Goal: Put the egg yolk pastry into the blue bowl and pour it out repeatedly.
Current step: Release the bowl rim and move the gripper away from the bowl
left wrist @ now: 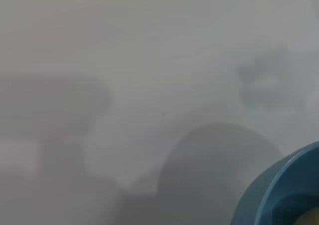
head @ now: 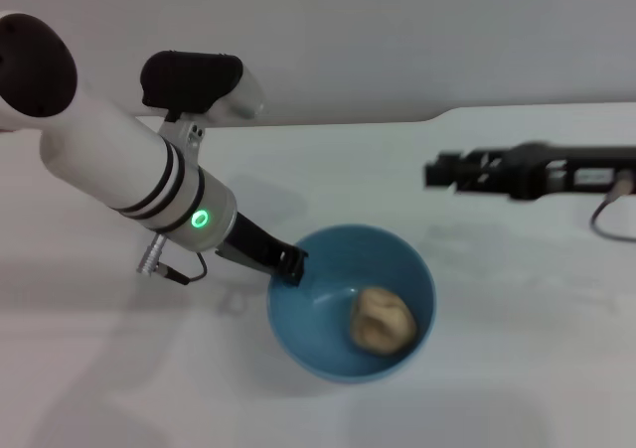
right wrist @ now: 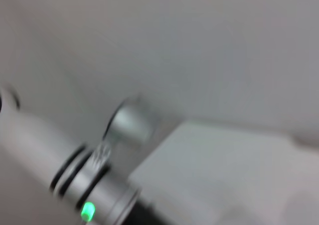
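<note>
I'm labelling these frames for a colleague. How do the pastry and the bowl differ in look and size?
The pastry is pale tan and matte with a lumpy top; the bowl is sky blue, smooth and glossy. The pastry is much smaller, filling only part of the bowl's inside. The pastry is a solid lump, while the bowl is hollow and holds it. Both look roundish from above.

The sky-blue bowl (head: 350,304) is held by the left gripper above the white table (head: 517,299); the pale tan, lumpy pastry (head: 382,320) lies inside it.
</note>
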Controlling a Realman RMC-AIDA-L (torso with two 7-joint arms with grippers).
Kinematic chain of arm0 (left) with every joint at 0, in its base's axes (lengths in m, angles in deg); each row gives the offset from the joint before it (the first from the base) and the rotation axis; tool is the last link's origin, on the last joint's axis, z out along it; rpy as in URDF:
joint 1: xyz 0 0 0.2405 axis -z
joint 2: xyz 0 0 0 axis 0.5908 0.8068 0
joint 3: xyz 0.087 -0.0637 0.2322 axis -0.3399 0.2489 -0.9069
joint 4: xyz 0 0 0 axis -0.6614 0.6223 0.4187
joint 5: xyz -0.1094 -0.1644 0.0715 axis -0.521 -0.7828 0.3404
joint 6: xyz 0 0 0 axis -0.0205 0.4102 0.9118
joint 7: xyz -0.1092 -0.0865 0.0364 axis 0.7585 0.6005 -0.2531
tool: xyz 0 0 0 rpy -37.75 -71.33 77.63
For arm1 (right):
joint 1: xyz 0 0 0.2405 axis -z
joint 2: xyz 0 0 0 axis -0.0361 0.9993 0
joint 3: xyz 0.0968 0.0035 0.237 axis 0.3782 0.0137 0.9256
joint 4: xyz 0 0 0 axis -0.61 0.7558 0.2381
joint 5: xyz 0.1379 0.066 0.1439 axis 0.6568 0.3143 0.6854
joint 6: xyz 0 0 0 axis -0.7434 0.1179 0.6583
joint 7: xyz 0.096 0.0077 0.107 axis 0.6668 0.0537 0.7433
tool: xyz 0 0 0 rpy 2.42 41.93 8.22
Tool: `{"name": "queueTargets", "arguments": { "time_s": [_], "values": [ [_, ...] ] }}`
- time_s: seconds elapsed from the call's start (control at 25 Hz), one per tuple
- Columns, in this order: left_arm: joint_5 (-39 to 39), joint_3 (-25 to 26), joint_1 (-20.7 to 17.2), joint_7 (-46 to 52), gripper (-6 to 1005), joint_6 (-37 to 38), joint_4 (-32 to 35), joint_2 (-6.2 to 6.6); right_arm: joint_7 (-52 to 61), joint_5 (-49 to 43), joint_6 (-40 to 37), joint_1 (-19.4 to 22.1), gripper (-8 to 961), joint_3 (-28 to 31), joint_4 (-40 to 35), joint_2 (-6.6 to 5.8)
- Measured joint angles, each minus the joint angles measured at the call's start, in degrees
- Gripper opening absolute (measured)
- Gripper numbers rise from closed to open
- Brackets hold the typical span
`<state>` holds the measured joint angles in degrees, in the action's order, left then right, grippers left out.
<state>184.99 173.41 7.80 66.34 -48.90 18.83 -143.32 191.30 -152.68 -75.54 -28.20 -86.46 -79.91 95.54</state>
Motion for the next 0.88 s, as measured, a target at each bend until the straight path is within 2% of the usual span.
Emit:
{"name": "queueTargets", "arguments": {
  "time_s": [0.16,0.24,0.4,0.88],
  "values": [
    [-0.36,-2.32,0.03,0.50,28,0.06,0.16,-0.08,-3.82,0.70,0.20,1.73,434,6.87,0.50,0.03],
    [-0.99,-3.14,0.03,0.47,39,0.43,0.40,-0.13,-4.59,0.72,0.27,2.57,434,8.22,1.12,-0.09],
    [-3.56,-5.79,0.03,0.07,61,2.09,0.54,-0.14,-6.04,0.77,0.80,4.46,434,9.40,2.41,-0.18],
    [-4.60,-9.76,-0.01,0.52,100,4.87,1.05,-0.19,-6.63,0.53,1.69,4.68,434,9.46,4.69,-0.38]
  ]
}}
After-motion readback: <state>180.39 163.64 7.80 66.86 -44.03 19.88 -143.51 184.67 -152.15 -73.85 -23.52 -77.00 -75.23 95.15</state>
